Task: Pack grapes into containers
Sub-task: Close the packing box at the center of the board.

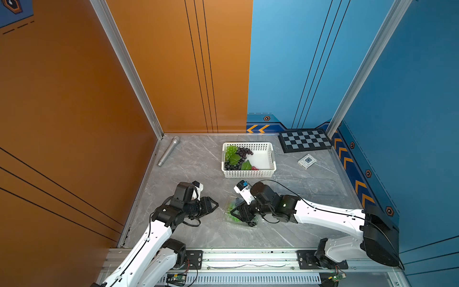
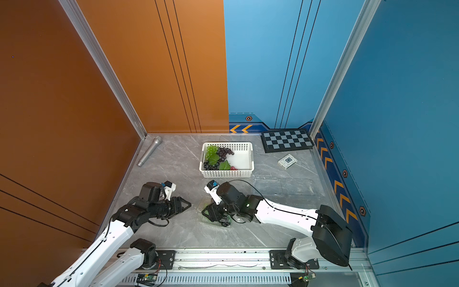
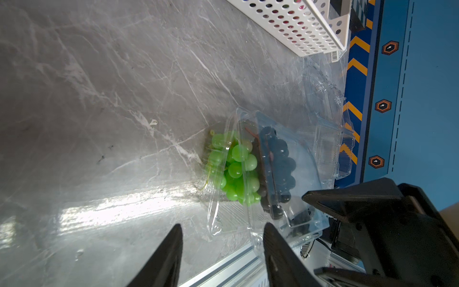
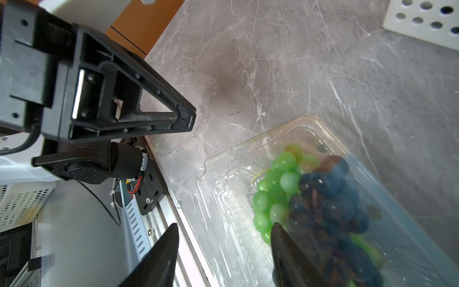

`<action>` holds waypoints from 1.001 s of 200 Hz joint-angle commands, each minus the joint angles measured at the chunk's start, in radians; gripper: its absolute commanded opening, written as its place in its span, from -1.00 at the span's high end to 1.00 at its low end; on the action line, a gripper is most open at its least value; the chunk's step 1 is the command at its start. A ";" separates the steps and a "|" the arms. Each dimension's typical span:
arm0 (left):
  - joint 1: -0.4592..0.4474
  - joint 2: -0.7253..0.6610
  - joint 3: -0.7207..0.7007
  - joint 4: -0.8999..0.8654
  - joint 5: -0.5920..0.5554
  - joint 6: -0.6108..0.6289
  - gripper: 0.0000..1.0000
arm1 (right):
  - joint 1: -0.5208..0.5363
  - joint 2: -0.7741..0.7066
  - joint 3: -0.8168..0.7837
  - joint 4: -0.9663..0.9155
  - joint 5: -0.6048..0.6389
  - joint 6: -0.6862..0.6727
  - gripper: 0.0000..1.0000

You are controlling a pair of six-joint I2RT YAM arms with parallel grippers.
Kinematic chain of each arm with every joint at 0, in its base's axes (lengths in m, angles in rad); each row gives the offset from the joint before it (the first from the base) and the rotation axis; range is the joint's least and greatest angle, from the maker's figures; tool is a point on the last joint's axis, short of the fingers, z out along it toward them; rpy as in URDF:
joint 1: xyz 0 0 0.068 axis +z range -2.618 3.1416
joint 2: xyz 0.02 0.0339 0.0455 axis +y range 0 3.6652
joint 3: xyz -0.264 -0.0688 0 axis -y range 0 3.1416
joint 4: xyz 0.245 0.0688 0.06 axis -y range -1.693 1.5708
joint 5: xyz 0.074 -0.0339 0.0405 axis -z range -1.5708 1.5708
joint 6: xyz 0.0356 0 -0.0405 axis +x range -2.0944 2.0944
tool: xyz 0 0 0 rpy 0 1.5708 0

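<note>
A clear container (image 3: 305, 159) lies on the grey table near the front, holding green grapes (image 3: 236, 169) and dark grapes (image 3: 282, 169); its hinged lid leans over the dark bunch. My left gripper (image 3: 222, 227) is open at the container's near corner, with its fingers empty and clear of the rim. My right gripper (image 4: 224, 226) is open over the same container (image 4: 238, 159), one fingertip (image 4: 277, 229) beside the green grapes (image 4: 280, 184). In both top views the two grippers (image 1: 215, 205) (image 1: 232, 212) face each other across it. More grapes (image 1: 236, 156) lie in the white basket.
The white perforated basket (image 1: 269, 159) stands behind the container. More clear containers (image 1: 310, 185) lie at the right. A grey microphone (image 1: 169, 151) lies at the back left, with a checkerboard (image 1: 305, 141) and a small square box (image 1: 307, 161) at the back right. The metal rail (image 1: 248, 258) runs along the front.
</note>
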State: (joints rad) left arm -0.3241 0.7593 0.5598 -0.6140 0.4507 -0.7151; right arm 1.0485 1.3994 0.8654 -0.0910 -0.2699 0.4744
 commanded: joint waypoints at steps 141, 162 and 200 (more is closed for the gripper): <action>-0.127 0.014 -0.076 -0.035 0.029 -0.077 -0.02 | 0.008 0.037 -0.094 0.023 0.144 0.070 -0.12; -0.134 0.017 -0.093 -0.032 0.039 -0.098 -0.02 | 0.007 0.044 -0.097 0.032 0.138 0.076 -0.11; -0.150 0.035 -0.082 -0.024 0.025 -0.112 0.00 | 0.008 0.063 -0.110 0.056 0.138 0.092 -0.09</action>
State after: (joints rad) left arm -0.4599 0.7856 0.4759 -0.6277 0.4622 -0.8062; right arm 1.0603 1.4322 0.7856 -0.0189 -0.1520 0.5419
